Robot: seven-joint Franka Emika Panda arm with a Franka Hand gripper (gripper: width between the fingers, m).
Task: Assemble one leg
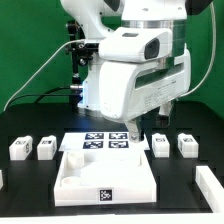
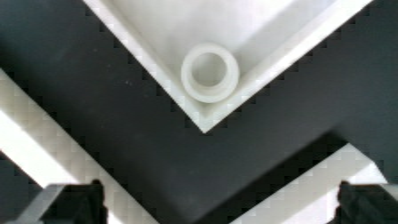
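The large white square panel [image 1: 105,175] lies on the black table with a tag on its front edge. My gripper [image 1: 133,132] hangs near its front right corner, open and empty. In the wrist view the gripper [image 2: 217,205] has its two dark fingertips [image 2: 71,205] far apart, and between them lies the panel's corner [image 2: 267,40] with its raised ring knob [image 2: 210,73]. Small white leg posts stand on the table: two on the exterior view's left [image 1: 20,148] and two on its right [image 1: 160,143]. None shows in the wrist view.
The marker board [image 1: 105,143] lies flat just behind the panel, under the arm. A long white bar lies at the exterior view's far right, near the front. Cables hang behind the arm.
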